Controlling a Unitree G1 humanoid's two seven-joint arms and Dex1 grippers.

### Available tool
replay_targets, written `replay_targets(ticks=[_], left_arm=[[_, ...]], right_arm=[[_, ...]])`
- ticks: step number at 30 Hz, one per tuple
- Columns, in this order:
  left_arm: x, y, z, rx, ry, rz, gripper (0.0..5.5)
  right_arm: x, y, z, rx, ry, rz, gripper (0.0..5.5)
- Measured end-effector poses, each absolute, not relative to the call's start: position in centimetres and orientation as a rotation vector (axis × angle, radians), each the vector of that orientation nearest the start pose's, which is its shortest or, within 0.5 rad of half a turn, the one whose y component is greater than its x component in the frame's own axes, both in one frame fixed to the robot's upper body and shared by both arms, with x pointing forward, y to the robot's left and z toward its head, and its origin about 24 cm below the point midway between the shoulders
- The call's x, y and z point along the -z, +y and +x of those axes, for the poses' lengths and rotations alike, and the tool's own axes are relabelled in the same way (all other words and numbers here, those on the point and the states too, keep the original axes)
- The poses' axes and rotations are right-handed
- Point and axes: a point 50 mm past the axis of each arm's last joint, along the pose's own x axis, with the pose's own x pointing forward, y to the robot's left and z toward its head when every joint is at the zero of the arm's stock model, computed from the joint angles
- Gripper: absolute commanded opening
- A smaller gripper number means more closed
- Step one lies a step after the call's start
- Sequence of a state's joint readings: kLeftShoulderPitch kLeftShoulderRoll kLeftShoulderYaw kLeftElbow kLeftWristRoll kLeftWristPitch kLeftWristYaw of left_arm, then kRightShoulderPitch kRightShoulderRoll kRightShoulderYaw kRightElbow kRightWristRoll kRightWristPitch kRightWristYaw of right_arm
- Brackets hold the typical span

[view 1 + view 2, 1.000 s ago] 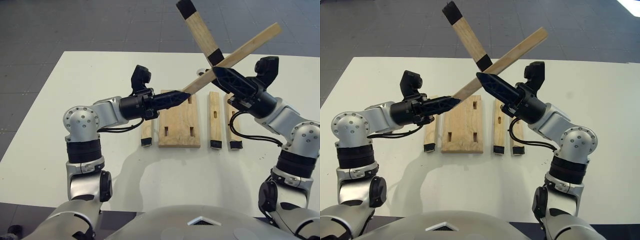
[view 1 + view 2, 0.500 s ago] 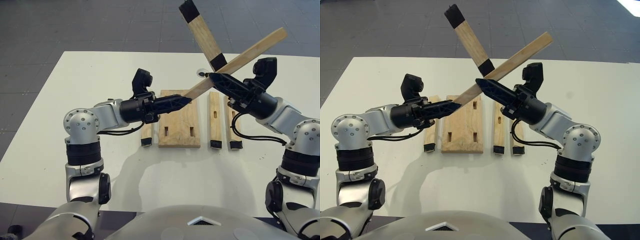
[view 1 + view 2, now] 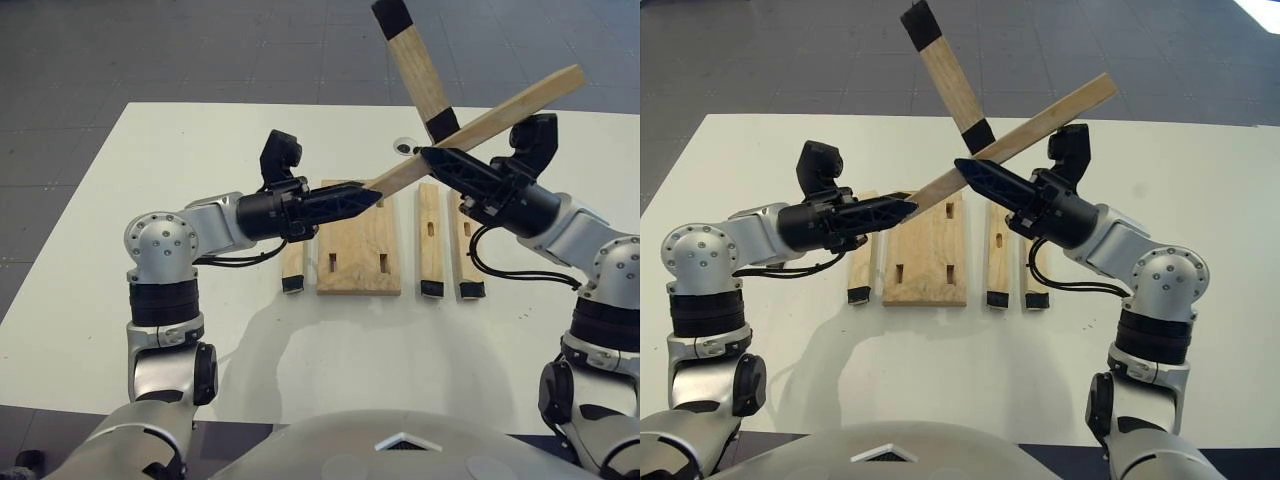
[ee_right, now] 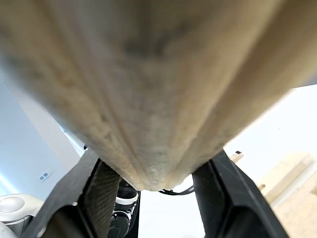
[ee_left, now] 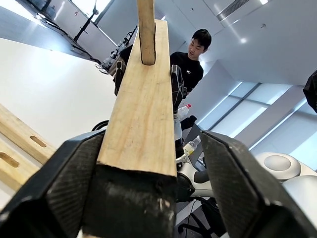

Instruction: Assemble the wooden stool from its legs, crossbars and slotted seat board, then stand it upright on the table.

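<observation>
Progress early: first joint at most. In left gripper, jaws opening: leg, slanting up toward far right corner of worktop. Clamped shut in right gripper: same leg, raised, crossing the crossbar in mid-air; slotted together or just touching, can't tell. Flat on mid-worktop, untouched: seat board, spare leg along its left side, pair of legs at its right. Left to do: approx. everything, incl. standing upright. Likely snag: long pieces swinging above laid-out parts.
</observation>
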State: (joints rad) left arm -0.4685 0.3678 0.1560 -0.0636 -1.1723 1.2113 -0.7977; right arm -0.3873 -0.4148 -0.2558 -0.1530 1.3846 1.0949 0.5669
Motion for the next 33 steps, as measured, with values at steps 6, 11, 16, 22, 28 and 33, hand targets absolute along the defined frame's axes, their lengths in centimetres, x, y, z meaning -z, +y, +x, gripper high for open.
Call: replay_targets(ticks=[6, 11, 16, 22, 28, 33], left_arm=[[-16.4, 15.4, 29.6, 1.199, 0.23, -0.75, 3.59], [-14.3, 18.5, 29.8, 0.889, 0.234, -0.226, 3.59], [-10.6, 16.1, 25.6, 0.945, 0.289, 0.251, 3.59], [-7.9, 14.5, 23.6, 0.974, 0.318, 0.492, 3.59], [-7.0, 14.4, 23.6, 0.941, 0.315, 0.634, 3.59], [-7.0, 13.3, 23.1, 1.042, 0.23, 0.973, 3.59]], right_arm=[[-16.8, -16.1, 25.7, -1.217, 0.22, 0.807, 2.03], [-16.0, -17.6, 25.6, -1.123, 0.262, 0.693, 2.03], [-14.8, -18.5, 26.0, -1.014, 0.288, 0.564, 2.03], [-13.7, -18.2, 26.6, -0.959, 0.316, 0.499, 2.03], [-13.8, -18.0, 26.5, -0.968, 0.309, 0.482, 2.03], [-13.9, -17.7, 26.4, -0.973, 0.305, 0.465, 2.03]])
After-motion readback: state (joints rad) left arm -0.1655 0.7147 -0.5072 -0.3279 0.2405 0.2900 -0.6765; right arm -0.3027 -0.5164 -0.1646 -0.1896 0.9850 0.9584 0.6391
